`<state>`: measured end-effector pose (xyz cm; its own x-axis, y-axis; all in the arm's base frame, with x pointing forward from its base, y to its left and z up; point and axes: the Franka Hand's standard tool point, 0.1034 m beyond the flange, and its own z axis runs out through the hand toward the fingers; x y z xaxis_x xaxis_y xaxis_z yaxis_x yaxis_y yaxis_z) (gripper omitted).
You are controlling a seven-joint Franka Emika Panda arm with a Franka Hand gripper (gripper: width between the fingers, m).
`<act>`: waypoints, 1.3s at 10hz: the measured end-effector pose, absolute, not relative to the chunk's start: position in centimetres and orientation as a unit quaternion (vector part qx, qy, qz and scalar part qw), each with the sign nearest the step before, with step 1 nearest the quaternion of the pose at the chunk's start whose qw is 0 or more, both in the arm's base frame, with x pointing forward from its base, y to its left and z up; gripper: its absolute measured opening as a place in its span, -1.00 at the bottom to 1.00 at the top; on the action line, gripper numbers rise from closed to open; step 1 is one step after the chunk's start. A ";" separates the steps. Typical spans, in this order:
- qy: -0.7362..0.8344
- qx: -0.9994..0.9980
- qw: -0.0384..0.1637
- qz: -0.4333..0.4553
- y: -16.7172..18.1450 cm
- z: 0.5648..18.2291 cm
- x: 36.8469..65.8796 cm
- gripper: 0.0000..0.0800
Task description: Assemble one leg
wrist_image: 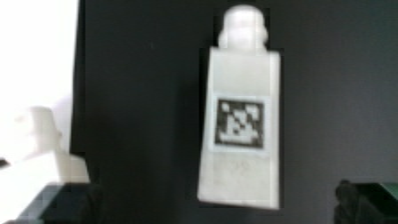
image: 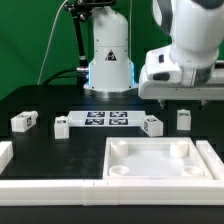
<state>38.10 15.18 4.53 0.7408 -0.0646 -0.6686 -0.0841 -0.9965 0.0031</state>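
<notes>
Wrist view shows the leg [wrist_image: 244, 110] lying flat on the dark surface [wrist_image: 125, 60], marker tag facing up, with the pincer [wrist_image: 210, 200] released and its fingers spread wide to either side. In the exterior view the pincer hangs just above that leg, which lies to the exterior view's right of the marker board [image: 105, 120].

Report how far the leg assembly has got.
Done: nothing yet. The tabletop has no leg standing in its visible corner sockets. In hand: the gripper hangs open over one leg, with a finger on either side and not closed on it. Left: grasp that leg, carry it to a socket and fix it in.
</notes>
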 end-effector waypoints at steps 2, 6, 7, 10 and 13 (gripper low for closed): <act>0.038 -0.906 0.011 0.421 15.2 4.1 37.9 0.62; 0.034 -0.884 0.006 0.466 15.9 3.3 37.6 0.62; 0.031 -0.886 0.006 0.463 16.2 3.1 37.5 0.62; 0.025 -0.892 0.008 0.452 16.5 1.7 36.4 0.62; 0.027 -0.891 0.006 0.453 16.3 0.9 35.5 0.62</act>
<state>35.45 16.30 0.93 0.5878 -0.0419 -0.8079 -0.0528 -0.9985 0.0134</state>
